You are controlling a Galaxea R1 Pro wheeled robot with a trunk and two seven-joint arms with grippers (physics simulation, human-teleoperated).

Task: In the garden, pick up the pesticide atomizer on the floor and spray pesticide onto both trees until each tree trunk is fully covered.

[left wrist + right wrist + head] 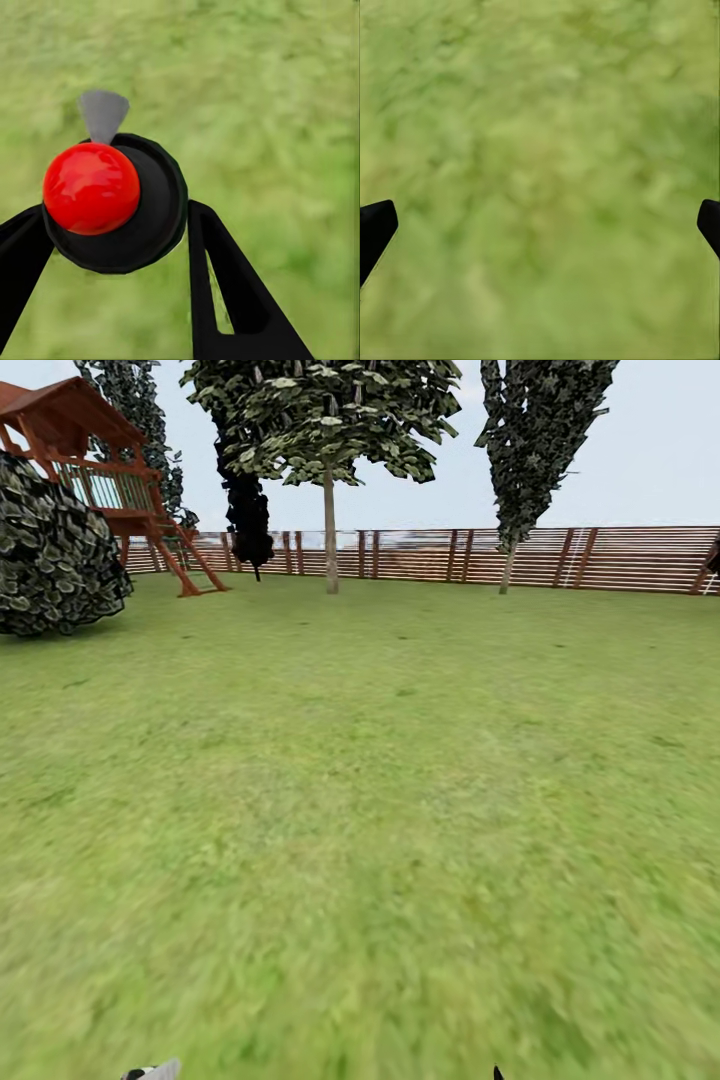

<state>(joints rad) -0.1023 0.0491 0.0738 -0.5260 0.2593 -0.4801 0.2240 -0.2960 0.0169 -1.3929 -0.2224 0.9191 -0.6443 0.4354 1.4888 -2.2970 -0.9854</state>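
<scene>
Seemingly pesticide atomizer (112,202) clamped between left hand (120,247) fingers; right hand (540,225) wide open, empty.

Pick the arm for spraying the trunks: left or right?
Left. The left gripper clamps what looks like the pesticide atomizer, dark body with red cap; the right gripper is open over grass. Both tree trunks stand far off by the fence.

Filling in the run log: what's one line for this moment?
scene: lawn, fence, trees far ahead | left fingers: around dark red-knobbed object | right fingers: open, empty
</scene>
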